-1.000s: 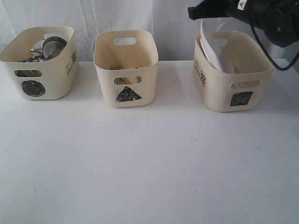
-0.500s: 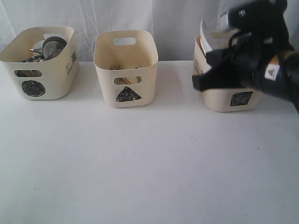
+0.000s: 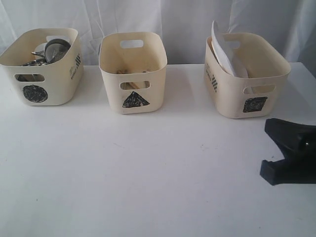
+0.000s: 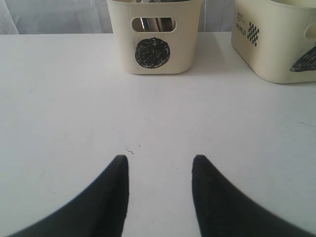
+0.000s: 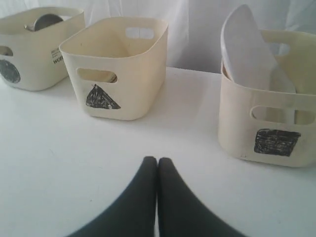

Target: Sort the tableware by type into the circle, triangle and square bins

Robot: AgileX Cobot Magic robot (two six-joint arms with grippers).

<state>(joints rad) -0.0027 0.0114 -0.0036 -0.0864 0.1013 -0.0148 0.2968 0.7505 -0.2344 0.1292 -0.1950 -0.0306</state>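
Note:
The circle bin (image 3: 42, 66) at the left holds steel mugs (image 3: 55, 48) and other steel pieces. Wooden chopsticks (image 3: 129, 72) lie in the triangle bin (image 3: 133, 74) in the middle. A large white plate (image 3: 223, 49) leans upright in the square bin (image 3: 247, 74) at the right. My right gripper (image 5: 157, 160) is shut on nothing, well above the table in front of the square bin (image 5: 269, 123). Its black arm end (image 3: 296, 153) shows at the right edge. My left gripper (image 4: 159, 159) is open and empty over bare table, facing the circle bin (image 4: 154, 37).
A white table (image 3: 148, 168) carries the three bins in a row along its back, before a white curtain (image 3: 182, 19). In the left wrist view, part of the triangle bin (image 4: 276, 44) stands beside the circle bin.
My right arm has come down from above the square bin to well above the table's front right, and its jaws have shut. The plate stays in the square bin. The left gripper has not moved.

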